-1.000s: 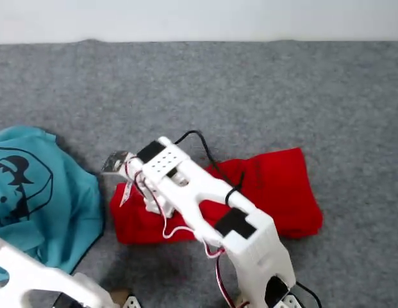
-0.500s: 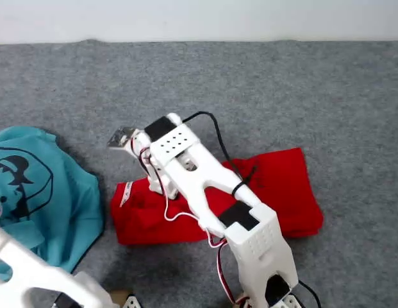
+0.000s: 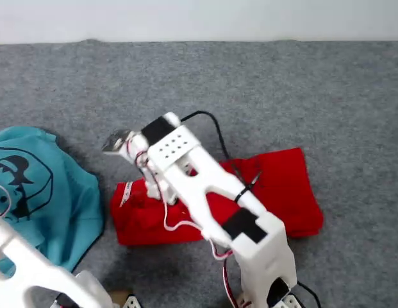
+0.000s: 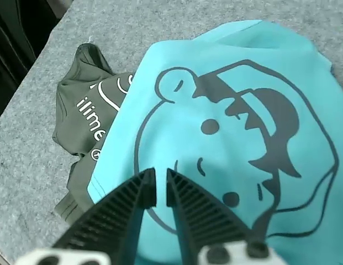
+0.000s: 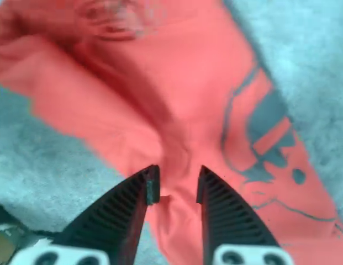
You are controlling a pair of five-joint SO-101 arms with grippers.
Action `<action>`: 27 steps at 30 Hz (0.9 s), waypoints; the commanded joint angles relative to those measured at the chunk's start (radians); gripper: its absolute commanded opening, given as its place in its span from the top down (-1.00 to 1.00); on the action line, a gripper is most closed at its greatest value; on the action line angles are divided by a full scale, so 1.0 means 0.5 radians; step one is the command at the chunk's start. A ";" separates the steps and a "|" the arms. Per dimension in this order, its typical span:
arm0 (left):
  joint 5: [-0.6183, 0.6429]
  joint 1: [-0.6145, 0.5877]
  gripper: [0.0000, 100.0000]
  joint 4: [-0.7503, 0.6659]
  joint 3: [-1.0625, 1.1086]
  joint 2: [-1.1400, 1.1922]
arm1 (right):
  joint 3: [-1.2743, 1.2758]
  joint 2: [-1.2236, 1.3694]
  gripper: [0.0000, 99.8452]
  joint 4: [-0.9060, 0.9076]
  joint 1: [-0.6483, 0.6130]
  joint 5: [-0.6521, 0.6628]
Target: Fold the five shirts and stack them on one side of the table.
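1. The red shirt (image 3: 282, 189) lies folded mid-table (image 3: 314, 96), so I judge the step in hand to be carrying it to a stack at one side.
2. The next move calls for a firm pinch through all its layers.
3. The right gripper (image 5: 177, 185) is partly open over red cloth; whether its tips touch it is unclear.
4. The left gripper (image 4: 160, 179), closed to a thin slit and empty, hangs above the teal shirt (image 4: 243, 110), which overlaps a dark shirt (image 4: 85, 116).

Left end effector (image 4: 160, 179) is nearly closed, right end effector (image 5: 175, 182) parted, both pointing down.
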 commanded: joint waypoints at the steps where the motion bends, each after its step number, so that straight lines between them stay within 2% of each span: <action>1: -0.009 0.009 0.91 -0.049 -0.072 -0.018 | 0.068 -0.173 0.78 0.081 -0.112 0.018; 8: -0.009 0.012 0.91 -0.052 -0.069 -0.018 | 0.086 0.026 0.78 -0.081 -0.222 0.015; 15: -0.015 0.012 0.91 -0.052 -0.069 -0.018 | -0.196 0.345 0.78 -0.345 0.051 0.120; 18: -0.015 0.012 0.91 -0.049 -0.069 -0.018 | -0.466 0.465 0.78 -0.269 0.140 0.129; 22: -0.015 0.012 0.91 -0.049 -0.069 -0.018 | -0.832 0.486 0.78 0.072 0.130 0.132; 27: -0.015 0.012 0.91 -0.049 -0.072 -0.018 | -0.592 0.275 0.82 0.091 0.072 0.126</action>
